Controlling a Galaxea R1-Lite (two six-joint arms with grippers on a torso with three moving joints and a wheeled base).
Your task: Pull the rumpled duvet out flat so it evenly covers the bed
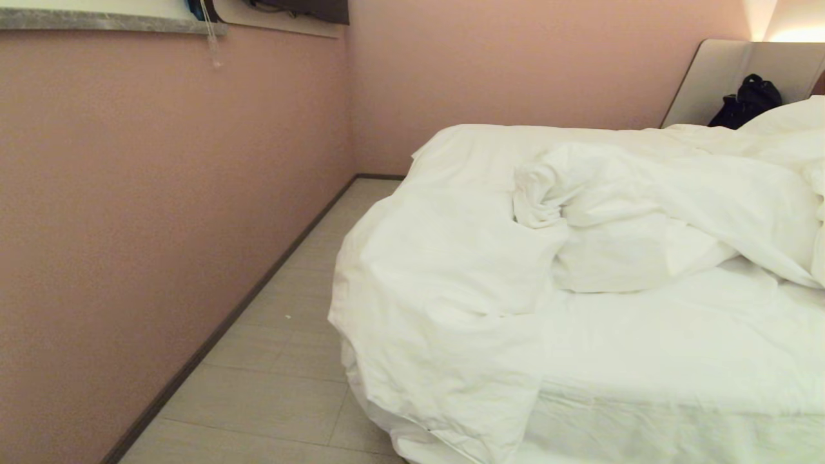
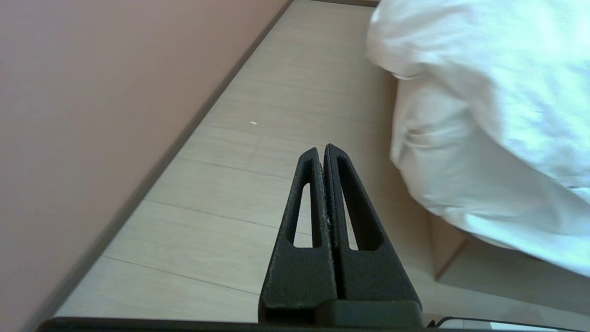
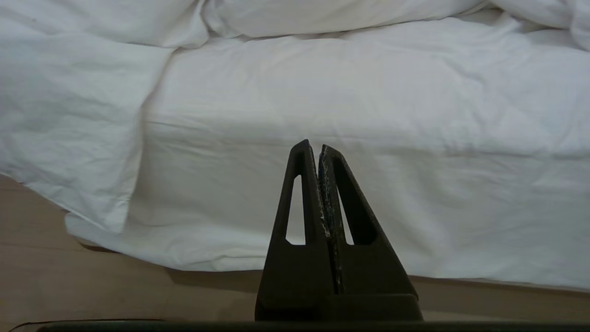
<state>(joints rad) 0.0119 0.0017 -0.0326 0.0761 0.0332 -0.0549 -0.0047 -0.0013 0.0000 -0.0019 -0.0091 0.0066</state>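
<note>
Across my head view from about four o'clock up to two o'clock: the bed (image 1: 677, 425), its white sheet bare along the near side.

Item, the duvet (image 1: 464, 270): white, puffy, finely wrinkled. It lies bunched in a twisted heap around the centre of the mattress and spills over the bed's corner at about six o'clock, hanging toward the floor (image 1: 283, 361). It does not lie flat.

Item, a pillow (image 1: 783, 116): white, at two o'clock, near the headboard (image 1: 712, 80).

Item, a dark bag (image 1: 747, 103): against the headboard, just beside the pillow.

Item, pink wall (image 1: 161, 193): from nine o'clock round to twelve, with a dark skirting at its foot.

Item, my left gripper (image 2: 321, 150): fingers pressed together, holding nothing, above bare floor, the hanging duvet near it but apart.

Item, my right gripper (image 3: 313, 146): fingers pressed together, empty, pointed at the bed's sheeted side, apart from it; the draped duvet corner hangs to one side.
</note>
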